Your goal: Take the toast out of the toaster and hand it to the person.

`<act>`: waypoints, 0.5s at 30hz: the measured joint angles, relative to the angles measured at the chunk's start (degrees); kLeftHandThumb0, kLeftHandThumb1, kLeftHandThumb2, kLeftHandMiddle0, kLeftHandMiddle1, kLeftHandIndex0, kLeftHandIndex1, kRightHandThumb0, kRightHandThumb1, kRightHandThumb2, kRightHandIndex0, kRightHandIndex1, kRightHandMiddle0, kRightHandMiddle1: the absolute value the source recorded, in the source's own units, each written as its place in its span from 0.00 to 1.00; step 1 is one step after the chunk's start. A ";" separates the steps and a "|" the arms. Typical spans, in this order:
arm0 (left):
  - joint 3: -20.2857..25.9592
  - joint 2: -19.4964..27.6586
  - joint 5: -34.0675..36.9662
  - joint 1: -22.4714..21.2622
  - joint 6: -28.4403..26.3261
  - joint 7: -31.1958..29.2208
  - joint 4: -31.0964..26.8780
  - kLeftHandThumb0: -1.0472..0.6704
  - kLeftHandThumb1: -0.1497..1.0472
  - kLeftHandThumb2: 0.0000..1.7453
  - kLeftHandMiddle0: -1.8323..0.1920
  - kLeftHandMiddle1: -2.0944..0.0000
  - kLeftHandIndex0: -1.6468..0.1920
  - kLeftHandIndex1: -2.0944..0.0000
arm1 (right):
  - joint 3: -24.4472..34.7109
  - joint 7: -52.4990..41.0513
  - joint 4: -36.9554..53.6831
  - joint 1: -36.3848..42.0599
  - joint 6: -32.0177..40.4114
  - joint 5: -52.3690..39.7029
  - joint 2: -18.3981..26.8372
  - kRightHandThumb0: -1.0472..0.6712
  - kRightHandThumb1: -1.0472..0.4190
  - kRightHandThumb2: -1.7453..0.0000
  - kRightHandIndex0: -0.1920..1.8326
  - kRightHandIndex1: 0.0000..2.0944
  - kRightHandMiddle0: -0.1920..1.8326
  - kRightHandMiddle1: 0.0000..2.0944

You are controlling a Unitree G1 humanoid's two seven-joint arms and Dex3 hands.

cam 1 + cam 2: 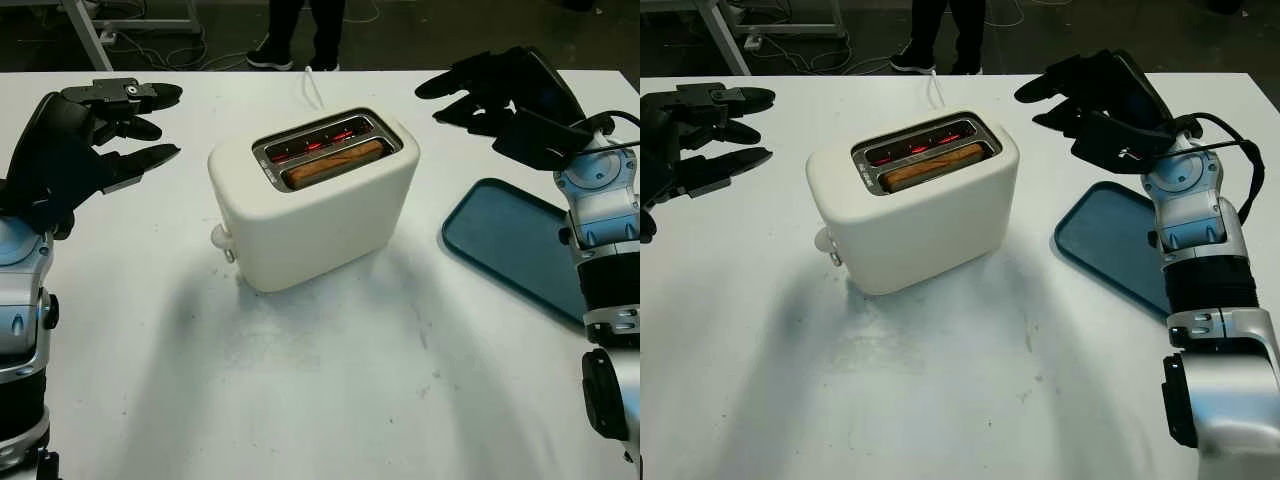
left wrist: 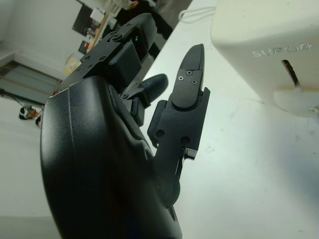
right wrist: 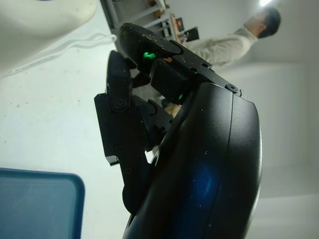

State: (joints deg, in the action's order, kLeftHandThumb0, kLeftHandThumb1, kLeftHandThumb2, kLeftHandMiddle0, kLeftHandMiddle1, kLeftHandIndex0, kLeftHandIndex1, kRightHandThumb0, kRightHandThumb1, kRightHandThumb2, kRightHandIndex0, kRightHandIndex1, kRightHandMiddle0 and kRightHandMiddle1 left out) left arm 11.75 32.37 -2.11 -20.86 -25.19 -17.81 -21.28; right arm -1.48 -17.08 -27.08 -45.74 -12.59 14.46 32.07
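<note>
A white worktop (image 1: 330, 400), matte and lightly speckled, spreads out from the near edge. Two silver-jointed arms rise from the bottom corners, each ending in a black three-fingered hand of hard, glossy plastic. The left hand (image 1: 95, 140) hovers above the worktop to the left of the toaster, open and holding nothing. The right hand (image 1: 1100, 100) hovers to the toaster's right, above the far end of a tray, also open and empty. The tray (image 1: 1115, 245) is flat, dark blue-green, with rounded corners and a low rim.

In the middle stands a cream, smooth, rounded toaster (image 1: 315, 200) with a metal-framed top, a small knob at its left end and a white cord (image 1: 312, 88) trailing away behind it. A brown slice of toast (image 1: 335, 163) sits in the nearer slot, its top edge level with the opening; the farther slot glows red.

The left wrist view catches embossed lettering on the toaster's end, reading "SUPOR". At the far edge stand a person's dark legs (image 1: 305, 30); the right wrist view shows a person in a pale top (image 3: 224, 47).
</note>
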 measured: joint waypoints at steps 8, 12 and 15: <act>0.02 0.00 0.17 0.00 -0.05 0.01 -0.60 0.50 0.84 0.12 0.77 0.49 0.52 0.97 | 0.00 0.02 1.02 0.58 1.46 0.00 -0.02 0.39 0.09 0.67 0.69 0.15 0.67 0.05; 0.02 0.00 0.15 0.01 -0.08 0.01 -0.60 0.50 0.84 0.12 0.77 0.49 0.52 0.97 | 0.00 0.02 1.02 0.58 1.47 -0.01 -0.02 0.39 0.09 0.68 0.70 0.16 0.68 0.05; 0.01 0.00 0.15 0.03 0.06 0.01 -0.59 0.50 0.84 0.12 0.77 0.49 0.52 0.97 | 0.00 0.02 1.02 0.58 1.47 -0.01 -0.01 0.40 0.09 0.72 0.71 0.16 0.69 0.05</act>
State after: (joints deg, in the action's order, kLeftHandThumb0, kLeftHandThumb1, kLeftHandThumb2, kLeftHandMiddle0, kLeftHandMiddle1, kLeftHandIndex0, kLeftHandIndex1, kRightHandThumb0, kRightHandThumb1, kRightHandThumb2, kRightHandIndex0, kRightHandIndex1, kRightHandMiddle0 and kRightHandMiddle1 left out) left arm 11.76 32.36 -1.96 -20.83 -25.13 -17.80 -21.87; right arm -1.47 -17.07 -26.06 -45.16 -11.12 14.46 32.05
